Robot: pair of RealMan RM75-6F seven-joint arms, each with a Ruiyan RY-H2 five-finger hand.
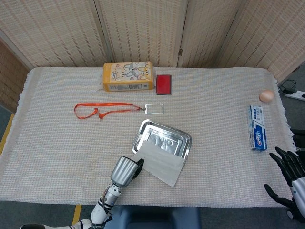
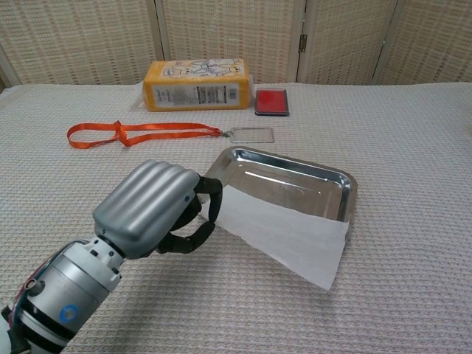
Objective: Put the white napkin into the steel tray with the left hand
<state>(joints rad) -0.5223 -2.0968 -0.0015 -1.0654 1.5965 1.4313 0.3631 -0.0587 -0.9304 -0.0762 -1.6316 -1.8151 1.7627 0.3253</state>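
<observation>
The left hand (image 2: 158,209) sits low at the near edge of the table, at about 7 o'clock from the tray (image 2: 295,171), its grey back turned up and its forearm running down out of the chest view. Its dark fingers (image 2: 210,199) are curled against the thumb, pinching the near corner of the napkin (image 2: 284,232).

The napkin is spread out flat and lies across the tray's near rim; about half of it is over the tray and the rest sticks out at the tray's 6 o'clock side, though the chest view does not settle how much of it is lifted. In the head view it covers the tray's lower edge (image 1: 162,162).

The right hand (image 1: 290,167) hangs off the table's near right corner, at 4 o'clock from the tray, fingers spread and holding nothing.

A woven beige cloth (image 1: 57,143) covers the table. At the tray's 12 o'clock lie a badge holder (image 1: 154,109) on an orange lanyard (image 1: 102,110), a yellow box (image 1: 128,76) and a red pad (image 1: 163,84). Far off at 3 o'clock are a toothpaste box (image 1: 257,128) and an egg (image 1: 266,96). Wicker screens (image 1: 143,28) stand behind.
</observation>
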